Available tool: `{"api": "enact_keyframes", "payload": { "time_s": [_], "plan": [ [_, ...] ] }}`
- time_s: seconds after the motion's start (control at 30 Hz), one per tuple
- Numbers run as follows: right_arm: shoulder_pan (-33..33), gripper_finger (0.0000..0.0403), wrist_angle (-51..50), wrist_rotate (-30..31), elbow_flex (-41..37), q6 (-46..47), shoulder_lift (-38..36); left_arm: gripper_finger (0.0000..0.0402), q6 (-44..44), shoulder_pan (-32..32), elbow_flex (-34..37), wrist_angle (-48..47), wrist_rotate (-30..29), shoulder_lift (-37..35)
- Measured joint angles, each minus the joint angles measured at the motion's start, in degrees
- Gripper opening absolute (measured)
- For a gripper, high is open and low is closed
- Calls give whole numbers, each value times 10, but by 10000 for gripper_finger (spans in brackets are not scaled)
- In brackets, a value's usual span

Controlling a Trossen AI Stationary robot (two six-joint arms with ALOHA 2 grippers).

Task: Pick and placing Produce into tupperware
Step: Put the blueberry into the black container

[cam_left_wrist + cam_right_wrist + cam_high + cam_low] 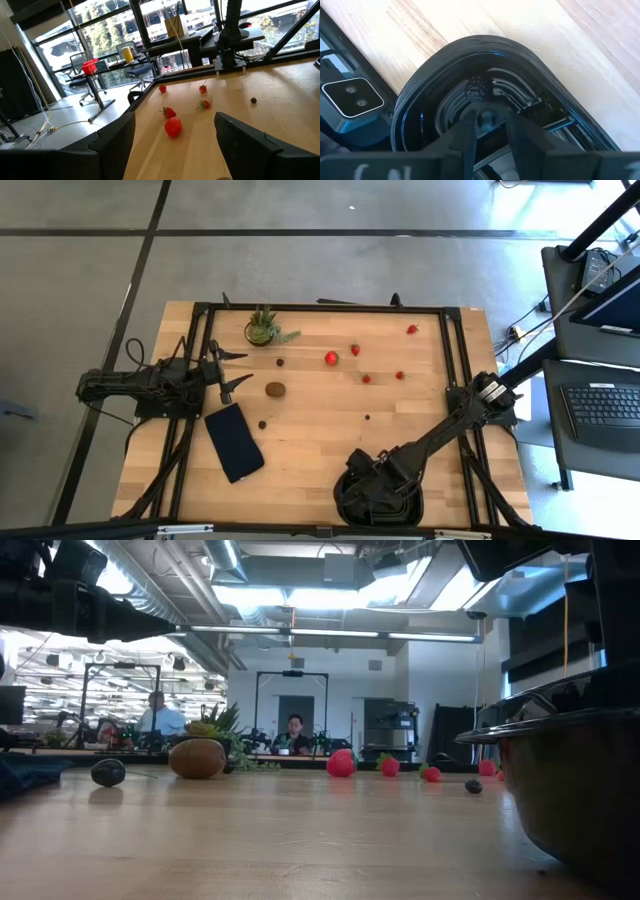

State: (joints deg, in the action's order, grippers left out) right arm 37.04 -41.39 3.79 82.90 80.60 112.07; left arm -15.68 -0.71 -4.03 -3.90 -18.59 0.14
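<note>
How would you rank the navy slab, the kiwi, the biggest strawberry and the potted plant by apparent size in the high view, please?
1. Navy slab, clearly largest.
2. Potted plant.
3. Kiwi.
4. Biggest strawberry, clearly smaller than the kiwi.

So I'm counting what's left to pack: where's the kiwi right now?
In the high view the kiwi lies on the table's left half, below the potted plant and just right of the left gripper, with the dark slab beneath it.
</note>
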Motion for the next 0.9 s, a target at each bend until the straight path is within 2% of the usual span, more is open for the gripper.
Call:
{"api": "enact_keyframes", "payload": {
  "time_s": [0.43, 0.57, 0.77, 0.9],
  "plan": [
    [0, 183, 4, 0, 0, 0, 0, 265, 0, 0, 0, 0, 0, 0],
    [-1, 186, 14, -4, 0, -1, 0, 265, 0, 0, 0, 0, 0, 0],
    [-13, 177, 5, -56, 0, -3, -2, 265, 0, 0, 0, 0, 0, 0],
    [-28, 172, -1, -55, 0, -44, -18, 265, 0, 0, 0, 1, 0, 0]
  ]
}}
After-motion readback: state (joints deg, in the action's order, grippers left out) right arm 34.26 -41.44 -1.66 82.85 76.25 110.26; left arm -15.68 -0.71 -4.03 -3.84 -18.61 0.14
